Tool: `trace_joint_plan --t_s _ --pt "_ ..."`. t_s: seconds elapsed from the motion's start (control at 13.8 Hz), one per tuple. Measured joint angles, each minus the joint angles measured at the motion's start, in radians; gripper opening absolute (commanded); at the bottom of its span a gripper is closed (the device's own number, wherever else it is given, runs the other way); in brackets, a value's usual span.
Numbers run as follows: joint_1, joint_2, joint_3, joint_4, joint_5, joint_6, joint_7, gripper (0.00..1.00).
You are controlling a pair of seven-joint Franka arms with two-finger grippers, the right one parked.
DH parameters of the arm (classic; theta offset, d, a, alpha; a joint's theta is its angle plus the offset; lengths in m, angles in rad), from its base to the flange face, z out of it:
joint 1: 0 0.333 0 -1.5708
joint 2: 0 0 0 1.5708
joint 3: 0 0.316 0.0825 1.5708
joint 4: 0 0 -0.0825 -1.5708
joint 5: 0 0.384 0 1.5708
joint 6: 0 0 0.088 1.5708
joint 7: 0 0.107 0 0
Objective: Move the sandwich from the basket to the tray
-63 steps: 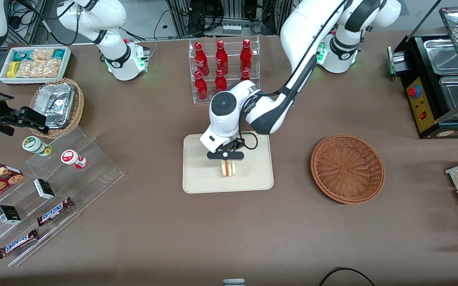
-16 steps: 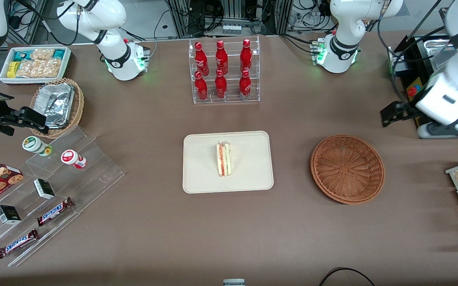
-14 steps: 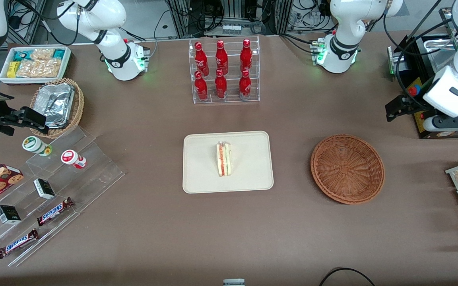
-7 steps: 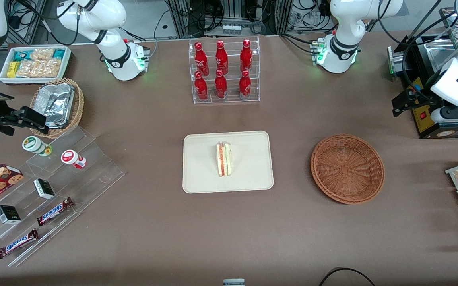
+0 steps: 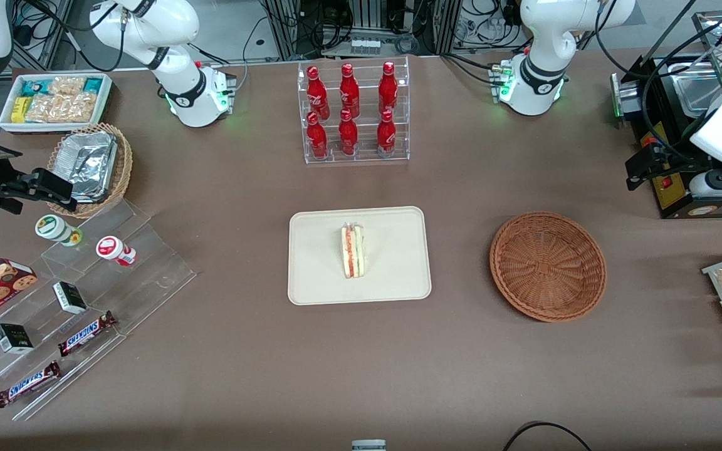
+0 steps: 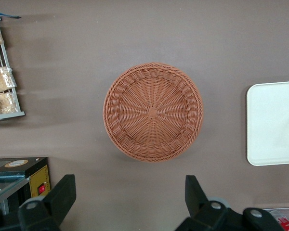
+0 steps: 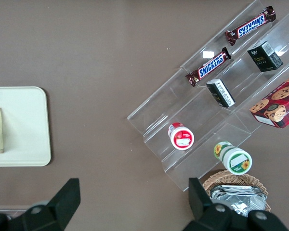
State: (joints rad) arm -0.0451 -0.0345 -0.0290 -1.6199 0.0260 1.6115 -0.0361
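Clear-wrapped triangular white-bread sandwich (image 5: pixel 353 251) lying mid cream rectangular tray (image 5: pixel 398 275), round reddish-brown wicker basket (image 6: pixel 152 111) seemingly bare, hand (image 6: pixel 127 202) spread wide, gripping nothing, high above brown bench (image 5: pixel 461 188) near basket.

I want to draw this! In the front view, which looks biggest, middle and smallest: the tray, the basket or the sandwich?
1. tray
2. basket
3. sandwich
The gripper hangs open above the table.

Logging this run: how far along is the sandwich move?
Done: the sandwich lies on the tray, and the basket is empty. In hand: nothing; the gripper hangs open high above the table beside the basket, toward the working arm's end. Nothing looks left to do.
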Motion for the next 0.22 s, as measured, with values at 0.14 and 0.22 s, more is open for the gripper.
trace_joint_plan --t_s 0.14,0.22 --pt "0.0 0.001 0.001 0.004 0.0 -0.004 0.0 1.0" --pt "0.0 0.001 0.001 0.006 0.0 -0.004 0.0 1.0"
